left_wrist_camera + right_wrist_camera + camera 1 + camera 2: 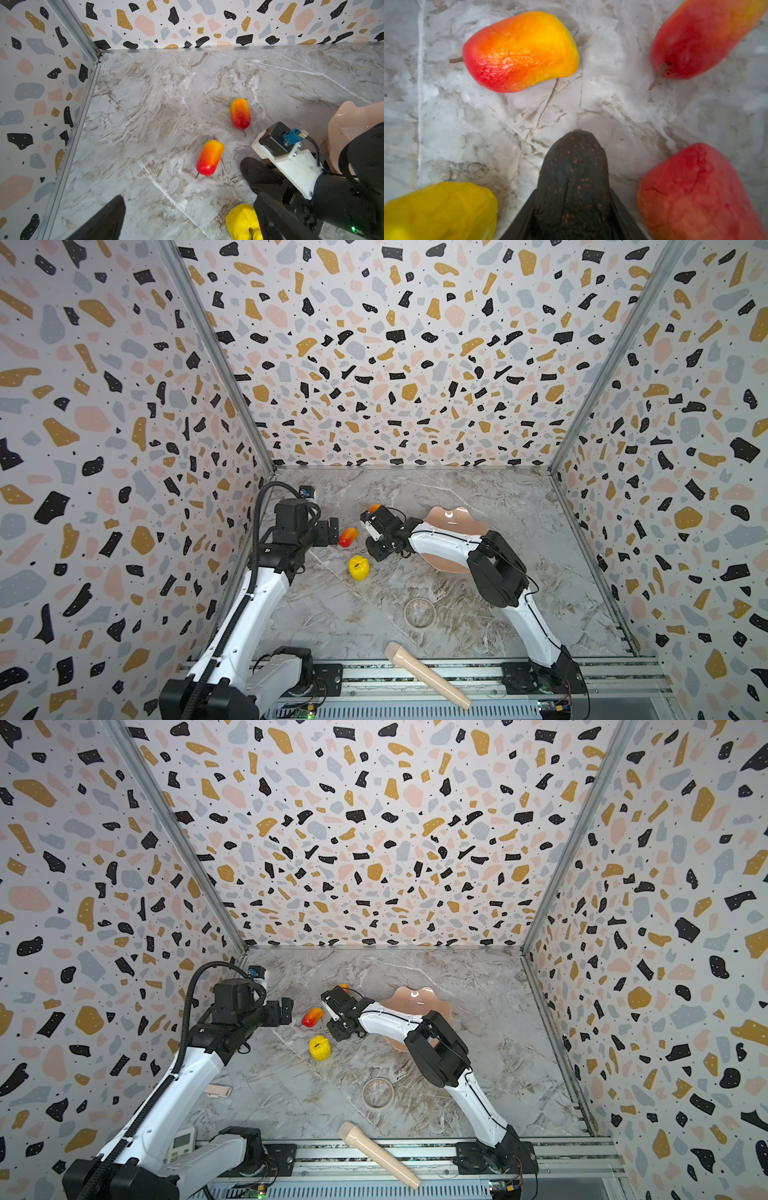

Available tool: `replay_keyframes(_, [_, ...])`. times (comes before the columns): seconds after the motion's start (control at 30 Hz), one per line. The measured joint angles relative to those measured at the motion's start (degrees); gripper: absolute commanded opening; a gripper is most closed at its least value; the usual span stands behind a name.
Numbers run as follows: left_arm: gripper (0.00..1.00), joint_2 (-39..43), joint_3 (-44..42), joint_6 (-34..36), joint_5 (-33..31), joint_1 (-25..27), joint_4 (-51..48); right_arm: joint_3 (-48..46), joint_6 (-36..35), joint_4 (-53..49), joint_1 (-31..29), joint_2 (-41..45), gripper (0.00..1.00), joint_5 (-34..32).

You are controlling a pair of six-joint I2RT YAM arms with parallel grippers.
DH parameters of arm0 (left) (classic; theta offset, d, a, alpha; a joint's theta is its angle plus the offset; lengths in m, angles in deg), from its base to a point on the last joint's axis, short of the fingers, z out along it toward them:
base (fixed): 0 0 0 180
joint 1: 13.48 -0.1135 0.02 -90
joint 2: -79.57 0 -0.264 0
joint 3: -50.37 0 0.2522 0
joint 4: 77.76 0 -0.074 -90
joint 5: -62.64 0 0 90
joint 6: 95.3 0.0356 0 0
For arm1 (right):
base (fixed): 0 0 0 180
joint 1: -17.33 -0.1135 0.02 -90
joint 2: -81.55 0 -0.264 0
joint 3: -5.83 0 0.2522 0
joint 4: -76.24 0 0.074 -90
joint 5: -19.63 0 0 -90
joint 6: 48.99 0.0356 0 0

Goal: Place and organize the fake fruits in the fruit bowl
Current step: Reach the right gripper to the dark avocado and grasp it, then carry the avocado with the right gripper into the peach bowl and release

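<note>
Avocado (573,174) pinched in right hand (573,209); left hand (333,531) spread wide, empty, beside mango (348,536).

The left arm (266,585) rises from its base and bends forward at the elbow. The left pincer (333,531) is held level above the counter (478,489) and points toward the middle, jaws apart and empty. The right arm (444,541) reaches across the middle with its forearm low and wrist turned down, so the right pincer (377,551) points at the counter. Its fingers (519,224) press both sides of the avocado (573,166).
</note>
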Motion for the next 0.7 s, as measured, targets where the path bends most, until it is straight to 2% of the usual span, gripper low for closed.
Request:
replay_keyframes(0.23, [1.0, 0.02, -0.07, 0.0, 0.0, 0.0, 0.0, -0.46, -1.66, -1.92, -0.17, 3.5, 0.21, -0.55])
replay_keyframes(0.43, [1.0, 0.02, -0.07, 0.0, 0.0, 0.0, 0.0, -6.32, -3.65, -2.56, 1.55, 19.23, 0.17, -2.27])
replay_keyframes(0.6, [1.0, 0.02, -0.07, 0.0, -0.02, 0.0, 0.02, -15.89, -4.09, -1.44, 8.96, 32.72, 0.14, -4.2])
replay_keyframes(0.7, [1.0, 0.02, -0.07, 0.02, -0.04, 0.0, 0.02, -23.06, -4.02, -1.25, 14.14, 37.18, 0.14, -5.77])
